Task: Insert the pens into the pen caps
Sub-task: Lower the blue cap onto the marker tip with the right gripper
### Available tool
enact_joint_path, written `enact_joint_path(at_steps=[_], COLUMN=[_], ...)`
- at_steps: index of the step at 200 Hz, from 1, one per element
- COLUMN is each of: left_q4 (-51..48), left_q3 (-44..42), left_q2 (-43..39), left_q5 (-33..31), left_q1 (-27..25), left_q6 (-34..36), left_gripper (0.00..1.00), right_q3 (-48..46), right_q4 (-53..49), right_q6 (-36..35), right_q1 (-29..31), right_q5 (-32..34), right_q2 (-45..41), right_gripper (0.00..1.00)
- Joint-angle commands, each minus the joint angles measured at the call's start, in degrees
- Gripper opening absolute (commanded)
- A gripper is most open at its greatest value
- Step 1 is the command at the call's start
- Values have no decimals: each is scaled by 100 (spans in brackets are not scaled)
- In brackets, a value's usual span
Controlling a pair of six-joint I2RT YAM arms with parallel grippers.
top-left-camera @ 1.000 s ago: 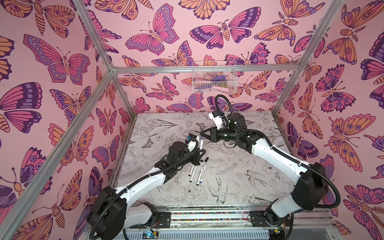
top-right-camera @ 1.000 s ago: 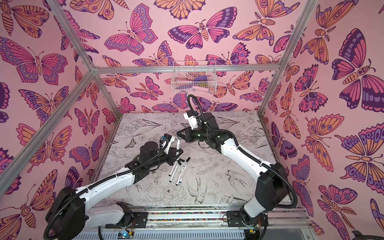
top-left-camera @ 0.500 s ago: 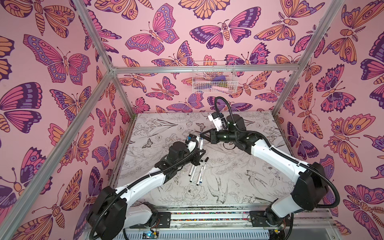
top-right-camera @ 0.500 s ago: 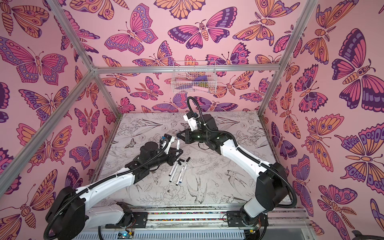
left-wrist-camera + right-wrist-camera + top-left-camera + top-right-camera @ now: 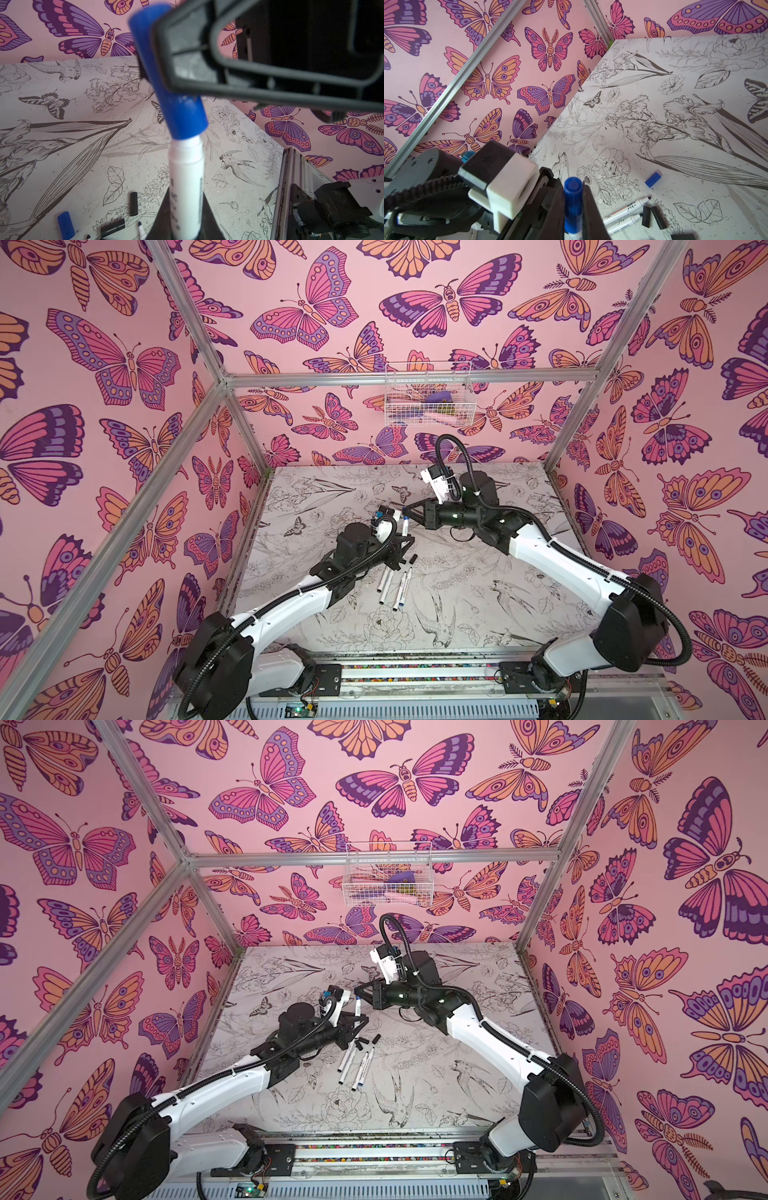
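Closure was noted on both arms. The left gripper (image 5: 400, 541) was clamped on the barrel of a white pen (image 5: 185, 182), held steeply upright above the middle of the table (image 5: 478, 593). The right gripper (image 5: 409, 512) was pinched narrow on a blue cap (image 5: 573, 202) and met the pen from the far side. The blue cap sat over the pen's tip end and leaned slightly off the barrel's line, with a white collar showing below its rim. Full seating could not be confirmed. Loose pens (image 5: 363, 1070), uncapped, lay side by side on the table just in front of the left gripper. Two black caps (image 5: 646, 216) lay beside their tips. A loose blue cap (image 5: 653, 179) lay near them, apart.
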Motion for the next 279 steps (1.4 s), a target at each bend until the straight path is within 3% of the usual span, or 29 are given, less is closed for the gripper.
enact_joint_path(at_steps=[1, 42, 81, 123, 166, 239, 279], left_q4=[583, 627, 819, 924, 1082, 1222, 1218], left_q3=[437, 957, 1115, 1003, 814, 361, 315], left_q2=[50, -35, -11, 68, 31, 137, 146], left_q5=[51, -213, -1178, -1313, -1479, -1379, -1476], left_q1=[48, 50, 45, -55, -390, -477, -543], left_q6=[22, 566, 790, 895, 1582, 1322, 1405], left_gripper=[0, 0, 0, 0, 0, 0, 0], right_q3=[-4, 176, 217, 433, 645, 886, 861], right_q4=[-96, -669, -1004, -1081, -1294, -1342, -1365], right_q6=[-112, -672, -998, -1092, -1262, -1318, -1342], right_q1=[46, 46, 42, 42, 39, 29, 33], right_q5=[-596, -1200, -1263, -1255, -1097, -750, -729], right_q2=[-194, -438, -660, -572, -479, -481, -494], right_gripper=[0, 0, 0, 0, 4, 5, 17])
